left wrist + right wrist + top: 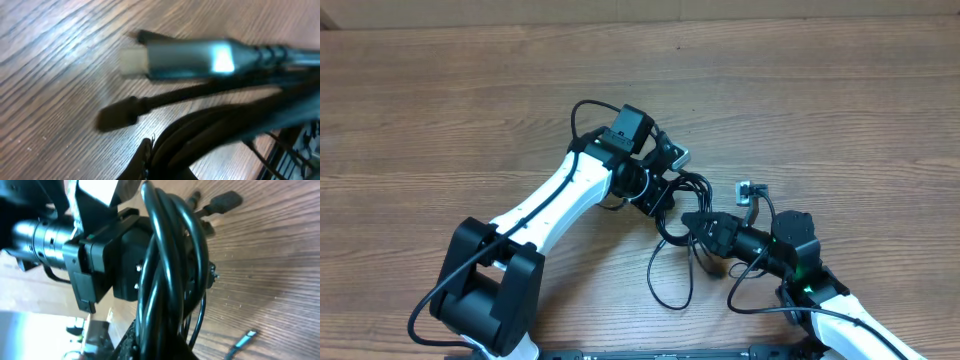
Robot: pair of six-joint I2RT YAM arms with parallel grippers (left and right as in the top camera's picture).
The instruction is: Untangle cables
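The black right gripper (704,227) is pinched tight on the tangle of thin black flexible cables (170,270). The black left gripper (665,198), just left of it and farther away, is clamped on the same tangle. The tangle is held right of centre above the brown wooden table (470,110), with loops trailing toward the near edge.

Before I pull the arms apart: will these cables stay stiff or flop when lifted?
Probably floppy: the cables hang in slack loops above the table. Likely light, since the cords are thin. Twisted strands may drag together, and the grey plug could snag.
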